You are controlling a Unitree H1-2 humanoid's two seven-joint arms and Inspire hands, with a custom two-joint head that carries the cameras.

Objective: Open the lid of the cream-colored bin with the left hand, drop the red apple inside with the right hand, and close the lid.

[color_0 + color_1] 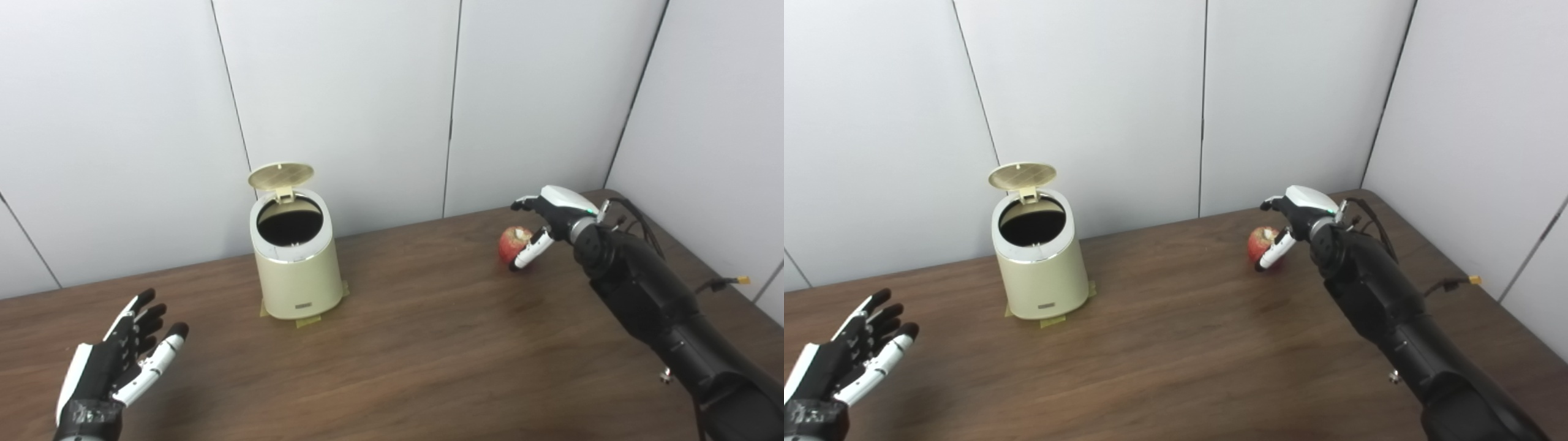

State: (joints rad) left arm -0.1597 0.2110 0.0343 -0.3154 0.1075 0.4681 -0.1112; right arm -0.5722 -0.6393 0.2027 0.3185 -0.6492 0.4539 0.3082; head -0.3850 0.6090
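Lid [281, 174] of cream-colored bin [298, 269] stands open; left hand [122, 358] empty, fingers spread; right hand [547, 219] still open, reaching for red apple [513, 242] on tabletop [429, 343], not yet gripping; drop and closing remain.

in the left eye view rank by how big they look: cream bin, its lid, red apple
1. cream bin
2. lid, standing open
3. red apple, partly hidden by the right hand, so its rank below the lid is unsure

The right robot hand [551, 217] hides part of the red apple [513, 242].
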